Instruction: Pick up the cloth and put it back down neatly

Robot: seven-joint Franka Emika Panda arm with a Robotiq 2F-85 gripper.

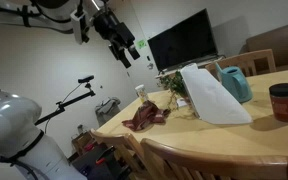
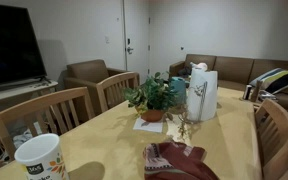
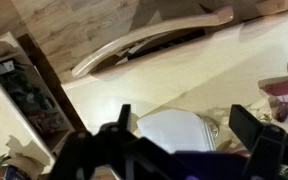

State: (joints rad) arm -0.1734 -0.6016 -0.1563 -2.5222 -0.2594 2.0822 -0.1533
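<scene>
- Crumpled maroon cloth (image 2: 179,160) lies at one end edge of the table (image 2: 94,140), near the white cup (image 2: 39,157) and the potted plant (image 2: 154,97).
- Gripper (image 1: 127,50) hangs high over the table, away from that end, jaws wide, holding nothing.
- Cloth sits well below the gripper, apart from it.
- Likely step: move over the cloth and descend. Pinch a cloth corner, not the bunched middle, so it hangs flat; avoid the cup.

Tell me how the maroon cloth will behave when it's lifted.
The cloth lies crumpled in folds on the table, so it is probably floppy and would drape from a pinch. It looks thin, so likely light. Pinched at one spot, it would probably hang bunched, not flat.
</scene>
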